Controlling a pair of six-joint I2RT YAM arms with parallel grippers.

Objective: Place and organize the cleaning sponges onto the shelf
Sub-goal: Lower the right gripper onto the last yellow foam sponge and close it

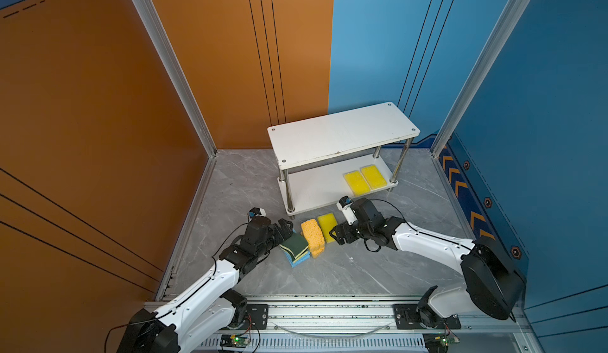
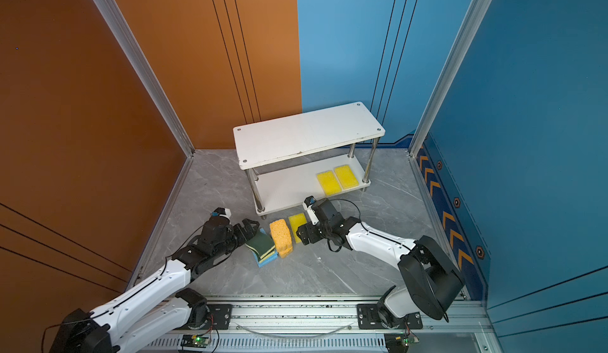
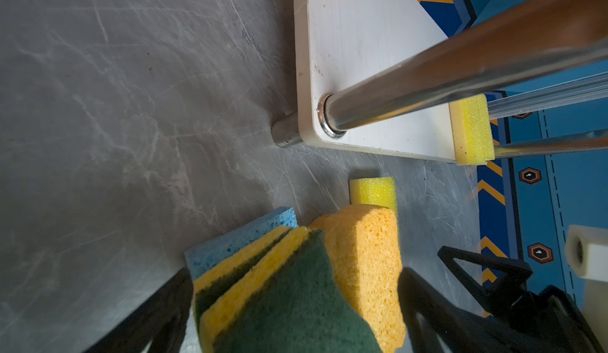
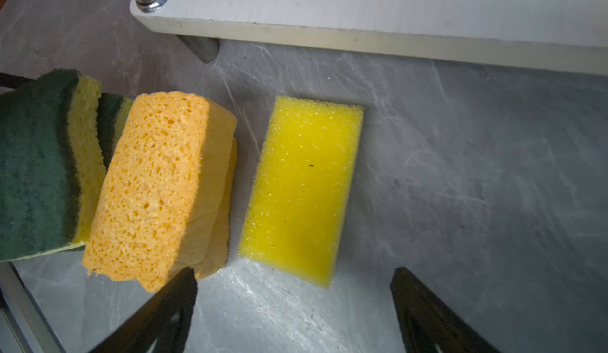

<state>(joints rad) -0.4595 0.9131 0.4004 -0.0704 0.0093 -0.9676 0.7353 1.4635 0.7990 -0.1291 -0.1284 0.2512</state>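
Observation:
The white two-tier shelf (image 1: 342, 134) carries two bright yellow sponges (image 1: 357, 182) (image 1: 373, 177) side by side on its lower board. In front of it on the floor lie a third yellow sponge (image 4: 302, 187), two stacked orange sponges (image 4: 158, 183), and green-topped sponges (image 3: 296, 302) piled on a blue one (image 3: 237, 239). My left gripper (image 3: 295, 279) stands open, its jaws wide around the top green-topped sponge with an orange sponge (image 3: 365, 262) beside it. Just short of the floor's yellow sponge, my right gripper (image 4: 295, 272) is open with nothing between its fingers.
The shelf's chrome post (image 3: 427, 85) and lower board edge (image 4: 362, 43) stand just beyond the sponges. Orange and blue walls close the cell at the back and sides. Both arm bases sit on the rail (image 1: 329, 315) at the front.

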